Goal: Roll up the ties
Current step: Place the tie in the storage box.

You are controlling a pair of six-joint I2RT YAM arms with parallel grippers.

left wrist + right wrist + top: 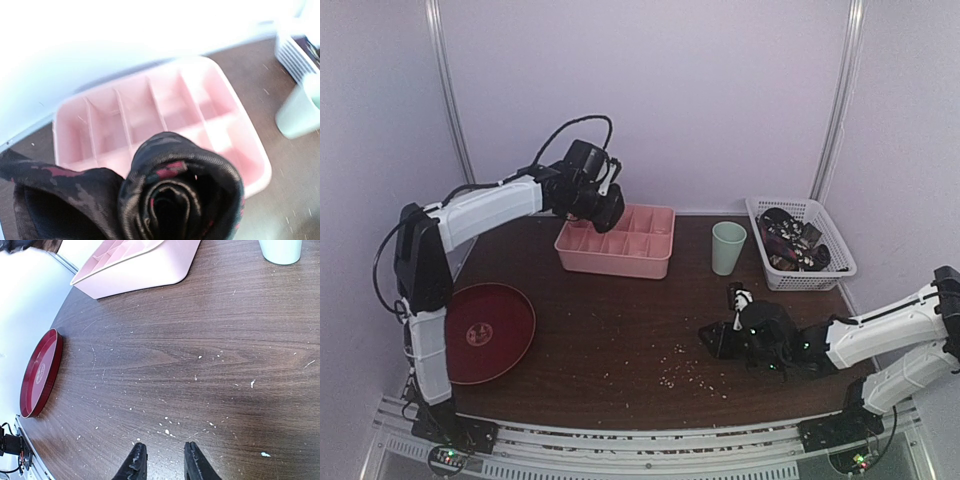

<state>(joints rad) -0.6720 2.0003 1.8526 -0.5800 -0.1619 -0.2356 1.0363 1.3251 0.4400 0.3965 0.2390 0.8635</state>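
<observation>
At the far left of the surface sits a red tray, with nothing visible on it. Next along, the left tool is raised above the left end of the pink divided box. In the left wrist view its fingers are hidden behind fabric, but the rolled tie hangs in the air directly under the camera, so the tool is judged to be closed on it. The tie is dark with maroon flecks and is wound into a tight coil. A flatter, unwound portion of the fabric trails off to the coil's left. Every compartment of the box that shows is unoccupied. To the right of the box stands a pale green cup, and beyond it a white basket containing a heap of loose ties. How many there are cannot be determined. At the right, the right tool is low over the surface with its fingers slightly parted and nothing between them. The bare wood in front of it carries only pale specks. Progress assessment: one tie is rolled and positioned over the box but not yet set down. No finished coil shows anywhere else. The ties in the basket are outstanding, so the task is judged to be at an early stage.
</observation>
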